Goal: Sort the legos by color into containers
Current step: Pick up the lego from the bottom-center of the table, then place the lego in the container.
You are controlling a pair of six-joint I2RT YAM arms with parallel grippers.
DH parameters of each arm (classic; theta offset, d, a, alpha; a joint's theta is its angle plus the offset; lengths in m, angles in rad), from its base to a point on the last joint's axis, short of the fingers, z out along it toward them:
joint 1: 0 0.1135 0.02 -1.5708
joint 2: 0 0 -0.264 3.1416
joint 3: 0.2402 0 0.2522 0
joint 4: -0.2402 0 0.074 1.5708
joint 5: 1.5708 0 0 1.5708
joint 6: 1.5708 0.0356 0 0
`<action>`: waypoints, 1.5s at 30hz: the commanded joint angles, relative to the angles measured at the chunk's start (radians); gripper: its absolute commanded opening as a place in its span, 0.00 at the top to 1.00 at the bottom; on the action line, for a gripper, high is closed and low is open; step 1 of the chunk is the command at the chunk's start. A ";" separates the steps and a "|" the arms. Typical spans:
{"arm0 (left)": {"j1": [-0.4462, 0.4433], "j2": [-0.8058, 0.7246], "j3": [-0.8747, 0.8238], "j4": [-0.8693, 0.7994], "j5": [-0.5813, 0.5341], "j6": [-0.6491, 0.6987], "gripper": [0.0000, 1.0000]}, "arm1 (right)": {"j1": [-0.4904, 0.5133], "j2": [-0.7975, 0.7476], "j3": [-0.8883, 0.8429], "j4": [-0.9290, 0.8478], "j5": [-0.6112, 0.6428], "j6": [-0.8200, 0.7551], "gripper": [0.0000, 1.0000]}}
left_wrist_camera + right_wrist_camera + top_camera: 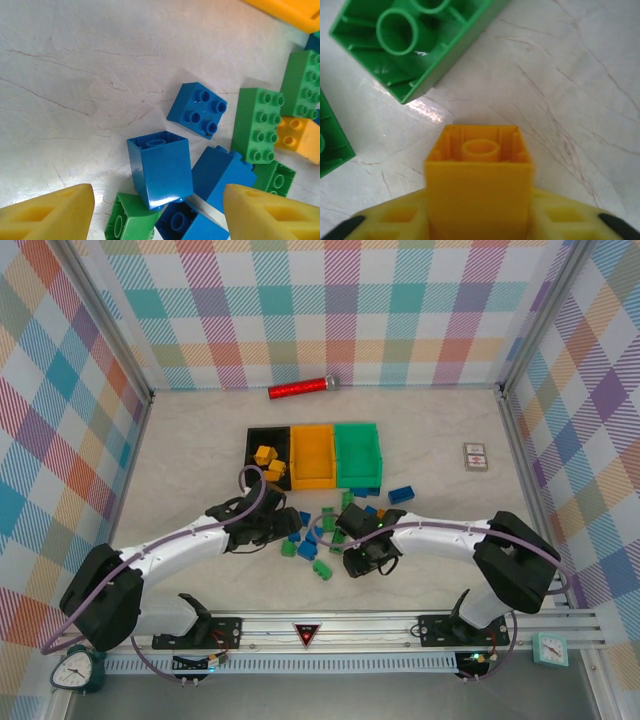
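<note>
The containers stand joined in a row at mid-table: black, yellow-orange and green. A few yellow-orange legos lie in the black one. Loose blue and green legos are scattered in front of the bins. My left gripper hangs open over a blue lego lying on its side, with other blue and green bricks around it. My right gripper is shut on a yellow-orange lego, hollow underside in view. A green lego lies just beyond it.
A red cylinder lies by the back wall. A small white card box sits at the right. One blue brick lies apart, right of the pile. Checkered walls enclose the table on three sides.
</note>
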 commanded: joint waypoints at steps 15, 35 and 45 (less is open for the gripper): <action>0.009 -0.079 -0.032 -0.202 -0.131 -0.074 0.35 | 0.007 0.046 0.301 0.107 0.037 0.033 0.71; 0.034 -0.350 -0.192 -0.209 -0.057 -0.173 0.31 | -0.127 0.848 1.448 -0.098 0.024 -0.103 0.63; 0.033 -0.380 -0.183 -0.264 -0.051 -0.150 0.30 | -0.149 0.956 1.697 -0.214 0.079 -0.120 0.35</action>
